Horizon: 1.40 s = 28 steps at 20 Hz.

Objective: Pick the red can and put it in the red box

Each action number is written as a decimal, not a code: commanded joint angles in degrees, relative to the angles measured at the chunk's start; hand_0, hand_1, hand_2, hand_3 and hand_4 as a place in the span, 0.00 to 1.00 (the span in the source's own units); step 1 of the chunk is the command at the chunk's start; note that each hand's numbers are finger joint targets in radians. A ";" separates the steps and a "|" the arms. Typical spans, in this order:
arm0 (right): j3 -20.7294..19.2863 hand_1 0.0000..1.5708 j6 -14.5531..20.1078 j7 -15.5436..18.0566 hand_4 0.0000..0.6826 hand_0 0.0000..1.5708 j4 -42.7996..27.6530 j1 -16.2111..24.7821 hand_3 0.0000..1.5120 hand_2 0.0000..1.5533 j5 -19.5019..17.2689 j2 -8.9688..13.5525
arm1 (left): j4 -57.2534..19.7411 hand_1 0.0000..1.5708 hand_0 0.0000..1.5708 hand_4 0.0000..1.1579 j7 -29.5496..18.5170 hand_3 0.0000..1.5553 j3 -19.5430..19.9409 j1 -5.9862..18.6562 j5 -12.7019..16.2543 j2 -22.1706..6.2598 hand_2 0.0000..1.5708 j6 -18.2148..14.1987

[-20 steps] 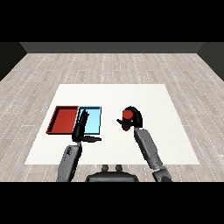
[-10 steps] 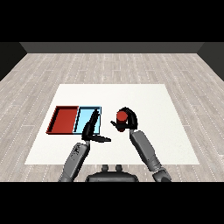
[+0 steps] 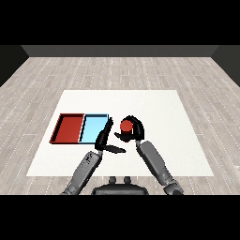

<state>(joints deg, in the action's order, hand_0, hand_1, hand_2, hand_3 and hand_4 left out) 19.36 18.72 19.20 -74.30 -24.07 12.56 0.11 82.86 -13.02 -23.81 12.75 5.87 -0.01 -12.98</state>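
The red can is held above the white table, and my right hand is curled round it, just right of the trays. The red tray lies at the left with nothing in it. My left hand is open, its straight fingers pointing up along the light blue tray's right edge and its thumb sticking out to the right, a little left of the can.
The light blue tray lies against the red tray's right side, between it and the can. Both forearms come in from the bottom of the view. The white table stretches bare to the right and the back.
My right hand has carried the red can to the left, closer to the trays. My left hand has moved right and forward, toward the can.
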 commanded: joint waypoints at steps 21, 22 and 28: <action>10.71 0.93 8.95 -3.70 0.85 0.93 -3.73 -6.94 0.92 0.93 6.23 -0.11 | -8.70 0.00 0.00 0.00 2.31 0.00 -5.16 9.91 3.43 0.01 0.00 -6.02; 11.15 0.92 7.69 -0.72 0.81 0.92 -5.24 -2.17 0.92 0.93 5.05 -0.10 | -9.02 0.00 0.00 0.00 2.42 0.00 -5.49 11.42 4.34 0.00 0.00 -6.90; 13.65 0.97 8.89 4.21 0.76 0.97 1.47 -7.19 0.93 0.94 10.77 -0.07 | -12.19 0.46 0.46 0.59 2.90 0.16 -5.07 16.29 1.88 -0.05 0.48 -13.89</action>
<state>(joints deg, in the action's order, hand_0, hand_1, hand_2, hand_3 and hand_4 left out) 31.06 26.39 21.38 -75.41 -28.85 19.92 0.86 73.88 -11.10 -29.18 23.12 7.40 -1.44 -23.85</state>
